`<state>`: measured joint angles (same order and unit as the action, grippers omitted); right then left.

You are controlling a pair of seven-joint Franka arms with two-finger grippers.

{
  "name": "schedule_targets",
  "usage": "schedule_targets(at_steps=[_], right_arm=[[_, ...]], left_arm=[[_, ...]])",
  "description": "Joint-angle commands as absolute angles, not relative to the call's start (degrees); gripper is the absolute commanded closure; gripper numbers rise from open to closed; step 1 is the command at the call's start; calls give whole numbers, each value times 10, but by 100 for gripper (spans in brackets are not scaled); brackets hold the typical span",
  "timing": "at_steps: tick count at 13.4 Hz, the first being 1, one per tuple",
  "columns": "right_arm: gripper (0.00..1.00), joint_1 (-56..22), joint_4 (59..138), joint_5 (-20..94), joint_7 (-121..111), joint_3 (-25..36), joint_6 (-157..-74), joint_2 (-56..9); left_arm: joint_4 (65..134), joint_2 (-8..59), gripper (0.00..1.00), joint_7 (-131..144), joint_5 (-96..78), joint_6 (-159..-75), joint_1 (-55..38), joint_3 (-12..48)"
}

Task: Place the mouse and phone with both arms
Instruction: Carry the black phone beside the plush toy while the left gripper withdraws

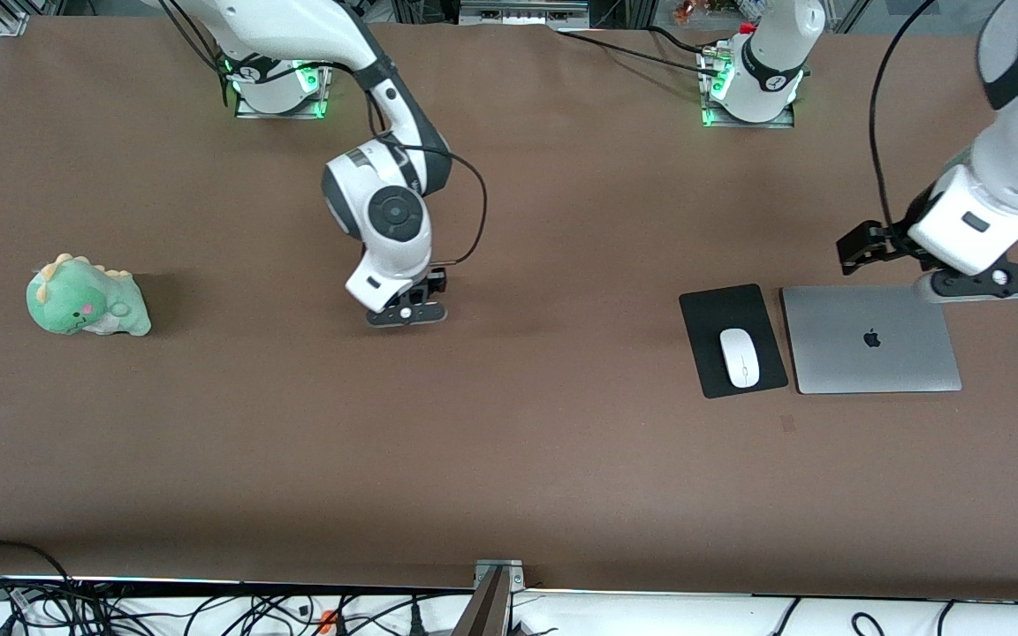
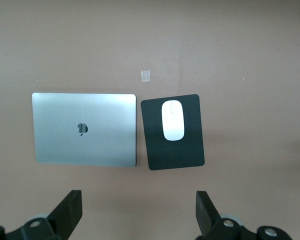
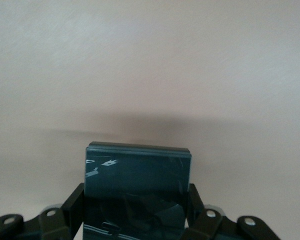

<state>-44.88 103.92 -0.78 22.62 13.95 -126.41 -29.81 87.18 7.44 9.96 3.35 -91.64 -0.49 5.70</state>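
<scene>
Right gripper (image 1: 409,311), mine, is clenched on the phone (image 3: 138,192): in the right wrist view the dark glossy slab sits squeezed between my two fingers (image 3: 74,210), one finger against each long edge. From the front camera the phone itself is hidden under my wrist, so I cannot tell whether it is lifted or resting on the brown table (image 1: 509,459); my hand sits low over the bare middle of the table, toward my own end.

Taking the phone as the dial's centre on the front view, the mouse (image 1: 739,357) lies at about three o'clock, well apart, toward the left arm's end. It rests on the black mouse pad (image 1: 710,362), and that half of the job looks done to me. Just beside the pad, farther along three o'clock, lies a closed silver laptop (image 1: 871,340), edge close to edge. A small patch of tape (image 1: 788,424) sits on the table nearer the front camera than the pad.

My left gripper (image 2: 139,212) hangs released, fingers spread wide, over the table at the laptop's edge nearest the bases; that arm is still drawing back.

At about nine o'clock from the phone, well apart, a green plush dinosaur (image 1: 87,298) sits untouched.

What is left, as I judge it: carry the phone to its spot and let go. Where that spot is I cannot tell.
</scene>
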Motion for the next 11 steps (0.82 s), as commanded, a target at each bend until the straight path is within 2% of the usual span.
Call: schedule_targets(at_steps=[1, 6, 8, 11], right_arm=[[67, -408, 1072, -1, 144, 161, -1256, -258], [69, -268, 1145, 26, 41, 161, -1274, -197], [69, -218, 1206, 32, 4, 162, -1330, -172], [69, -198, 1287, 33, -24, 170, -1435, -158]], left_arm=[[923, 38, 0, 59, -6, -923, -54, -23], [926, 40, 0, 58, -14, -935, -52, -20], [916, 41, 0, 58, -11, -935, -47, -21], [912, 46, 0, 62, -7, -946, -49, -19]])
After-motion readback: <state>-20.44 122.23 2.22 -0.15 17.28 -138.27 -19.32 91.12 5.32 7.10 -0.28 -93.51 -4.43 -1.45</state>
